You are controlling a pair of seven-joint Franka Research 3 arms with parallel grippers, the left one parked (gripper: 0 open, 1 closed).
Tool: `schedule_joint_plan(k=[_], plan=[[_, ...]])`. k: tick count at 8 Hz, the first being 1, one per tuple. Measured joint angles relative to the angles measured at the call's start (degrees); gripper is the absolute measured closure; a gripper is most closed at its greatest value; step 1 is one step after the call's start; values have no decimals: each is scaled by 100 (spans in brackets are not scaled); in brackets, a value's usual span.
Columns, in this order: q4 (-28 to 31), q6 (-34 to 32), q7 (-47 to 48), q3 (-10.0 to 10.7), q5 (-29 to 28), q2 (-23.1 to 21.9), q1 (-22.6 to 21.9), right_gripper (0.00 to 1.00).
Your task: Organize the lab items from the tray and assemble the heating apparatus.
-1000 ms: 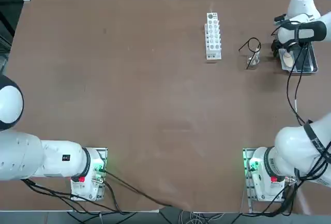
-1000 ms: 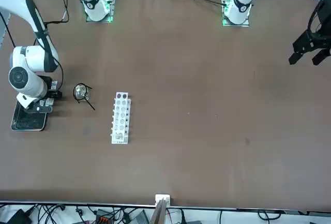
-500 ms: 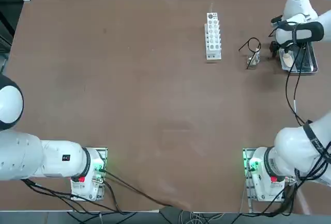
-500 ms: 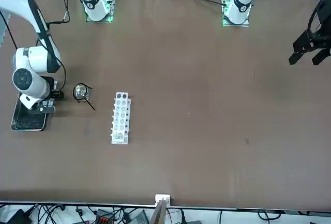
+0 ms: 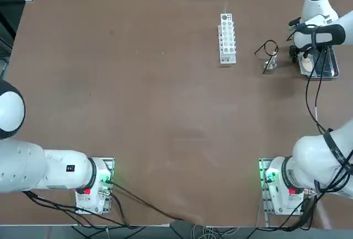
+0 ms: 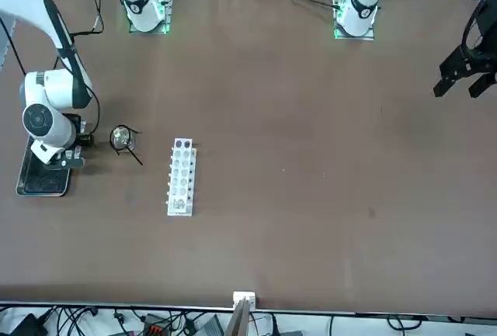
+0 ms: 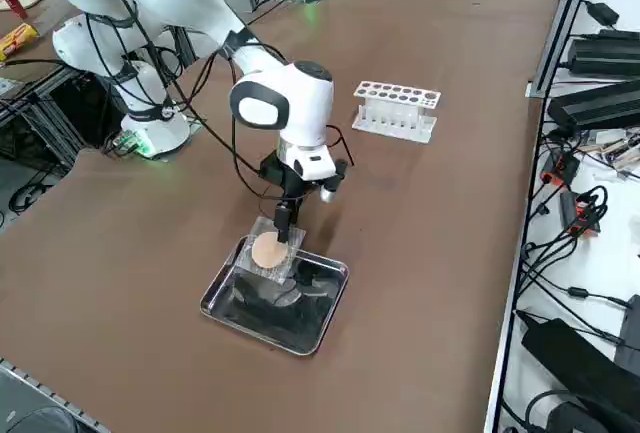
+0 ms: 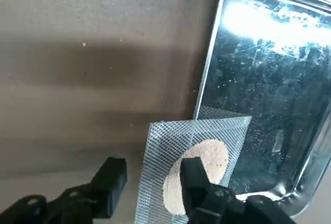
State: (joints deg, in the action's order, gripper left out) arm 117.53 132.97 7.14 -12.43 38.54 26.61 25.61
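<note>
The steel tray (image 7: 312,325) at lower centre held only the mesh (image 8: 176,146), tilted over its rim. The right gripper (image 8: 150,180) straddled the mesh's edge, its fingers parted and not clamped.

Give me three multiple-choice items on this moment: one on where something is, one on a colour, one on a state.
1. Where is the mesh square?
A. Leaning over the rim of the steel tray
B. On top of the tripod
C. Inside the rack

2. What colour is the disc at the mesh's centre?
A. Blue
B. Beige
C. Black

3. Where does the wire tripod stand?
A. Inside the tray
B. Held by the right gripper
C. On the table over the glass burner, between the white rack and the tray

Answers: 1 A, the right side view shows it partly over the tray's edge; 2 B, the wrist view shows a beige round patch; 3 C, the top view shows it there, apart from the gripper.
</note>
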Motion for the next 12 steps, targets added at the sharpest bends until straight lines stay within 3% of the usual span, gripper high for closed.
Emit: schedule_joint_plan(k=[2,7,12], plan=[[0,-78,1,0,1,0,-42,45],[-3,-174,2,0,2,7,-70,55],[-97,-411,2,0,116,11,-82,52]])
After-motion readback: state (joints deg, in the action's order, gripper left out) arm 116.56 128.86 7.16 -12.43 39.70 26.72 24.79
